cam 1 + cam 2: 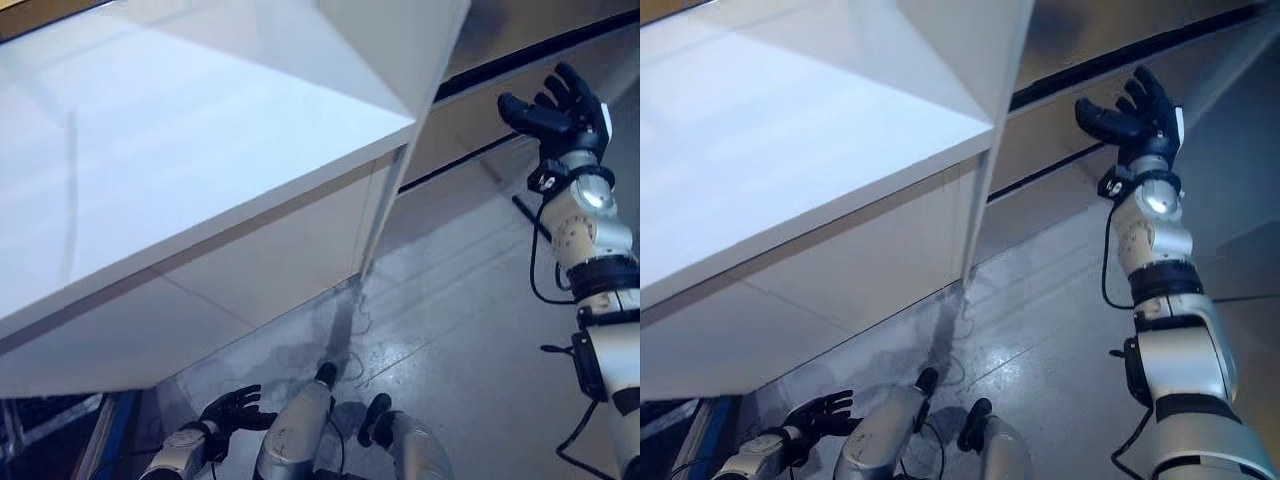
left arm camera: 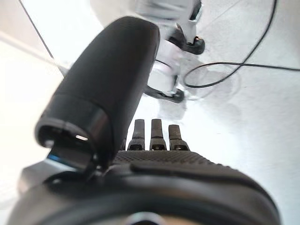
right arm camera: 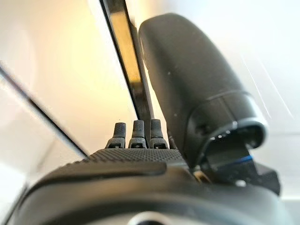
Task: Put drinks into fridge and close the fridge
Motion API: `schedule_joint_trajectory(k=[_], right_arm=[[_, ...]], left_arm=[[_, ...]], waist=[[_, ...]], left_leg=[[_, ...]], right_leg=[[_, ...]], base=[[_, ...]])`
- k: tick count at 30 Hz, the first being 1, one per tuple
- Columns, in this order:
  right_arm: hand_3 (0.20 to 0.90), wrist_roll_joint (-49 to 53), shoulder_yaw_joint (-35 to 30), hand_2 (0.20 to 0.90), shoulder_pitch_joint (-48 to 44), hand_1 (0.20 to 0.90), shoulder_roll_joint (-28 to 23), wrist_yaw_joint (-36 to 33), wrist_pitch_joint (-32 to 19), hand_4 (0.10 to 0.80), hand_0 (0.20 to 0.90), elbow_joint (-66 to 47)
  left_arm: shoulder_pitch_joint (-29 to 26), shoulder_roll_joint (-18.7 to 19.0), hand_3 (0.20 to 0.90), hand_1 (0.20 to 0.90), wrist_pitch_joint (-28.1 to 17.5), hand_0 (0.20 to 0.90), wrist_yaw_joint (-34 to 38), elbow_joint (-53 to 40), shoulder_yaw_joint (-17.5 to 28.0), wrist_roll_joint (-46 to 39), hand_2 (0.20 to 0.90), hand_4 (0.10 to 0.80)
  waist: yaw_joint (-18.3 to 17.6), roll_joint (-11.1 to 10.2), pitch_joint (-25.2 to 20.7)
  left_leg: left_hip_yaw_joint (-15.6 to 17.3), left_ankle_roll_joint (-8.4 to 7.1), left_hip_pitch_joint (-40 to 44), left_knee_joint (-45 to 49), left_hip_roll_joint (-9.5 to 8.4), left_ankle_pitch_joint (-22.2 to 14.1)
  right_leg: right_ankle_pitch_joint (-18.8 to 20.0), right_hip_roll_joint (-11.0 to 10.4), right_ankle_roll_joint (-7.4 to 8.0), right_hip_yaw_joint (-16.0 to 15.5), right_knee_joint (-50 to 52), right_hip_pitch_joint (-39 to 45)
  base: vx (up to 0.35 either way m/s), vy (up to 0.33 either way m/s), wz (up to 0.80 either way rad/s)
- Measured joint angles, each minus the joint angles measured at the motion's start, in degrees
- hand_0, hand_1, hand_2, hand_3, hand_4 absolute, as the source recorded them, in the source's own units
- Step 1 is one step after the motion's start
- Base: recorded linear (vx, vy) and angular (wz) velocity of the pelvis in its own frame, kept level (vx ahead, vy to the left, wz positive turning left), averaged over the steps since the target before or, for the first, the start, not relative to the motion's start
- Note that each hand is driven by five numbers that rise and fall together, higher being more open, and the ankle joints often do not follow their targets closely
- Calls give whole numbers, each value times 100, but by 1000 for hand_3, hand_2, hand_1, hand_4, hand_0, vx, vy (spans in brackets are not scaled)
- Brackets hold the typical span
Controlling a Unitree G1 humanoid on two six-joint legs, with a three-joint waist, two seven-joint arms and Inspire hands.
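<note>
We see a glossy white counter top (image 1: 180,140) running to a sharp corner, with white cabinet panels (image 1: 270,260) beneath its edge. Below lies a grey, shiny floor (image 1: 470,300); beige wall panels (image 1: 1060,125) with dark seams stand beyond.

Two hands show: the right hand (image 1: 556,106) raised with fingers spread and nothing in them, and the left hand (image 1: 232,409) low down, fingers loose and likewise bare. One white cabinet (image 1: 180,200) stands between them. One pale wall (image 1: 470,125) beyond the right hand carries two dark horizontal lines (image 1: 1060,168).
</note>
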Motion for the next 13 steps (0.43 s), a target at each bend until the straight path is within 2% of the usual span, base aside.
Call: schedule_joint_trajectory(k=[2, 4, 5, 9, 13], right_arm=[[900, -56, -9, 900, 758, 900, 212, 161, 70, 800, 900, -414], [900, -129, -98, 900, 1477, 900, 473, 245, 102, 800, 900, -671], [900, -335, -186, 900, 2193, 900, 724, 321, 112, 800, 900, -895], [900, -873, -61, 900, 3962, 900, 1208, 756, 344, 800, 900, -893], [900, -1345, -22, 900, 4707, 900, 1590, 1142, 538, 800, 900, -187]], left_arm=[[128, -17, 900, 900, 51, 900, 20, -36, 7, 7, 900, 800], [197, -69, 900, 900, 110, 900, 30, -83, 135, 4, 900, 800], [275, -168, 900, 900, 149, 900, 43, -117, 290, 3, 900, 800], [473, -474, 900, 900, 157, 900, 59, -171, 507, 4, 900, 800], [598, -669, 900, 900, 161, 900, 36, -110, 689, 14, 900, 800]], waist=[[-199, -119, -220], [-362, -151, -378], [-486, -155, -565], [-845, -25, -904], [-1076, 42, -1149]], left_leg=[[118, 35, 132, -228, 44, 29], [225, 69, 303, -457, 73, 91], [313, 98, 440, -668, 98, 132], [470, 150, 908, -1231, 128, 215], [586, 133, 1195, -1616, 192, 279]], right_leg=[[124, 55, 43, 118, -276, 117], [243, 93, 77, 221, -526, 252], [343, 138, 108, 311, -779, 360], [535, 207, 172, 448, -1431, 804], [732, 265, 169, 539, -1958, 1139]], base=[[-8, -28, -43], [16, -24, -34], [1, -24, -38], [-20, -23, -24], [-13, -17, -17]])
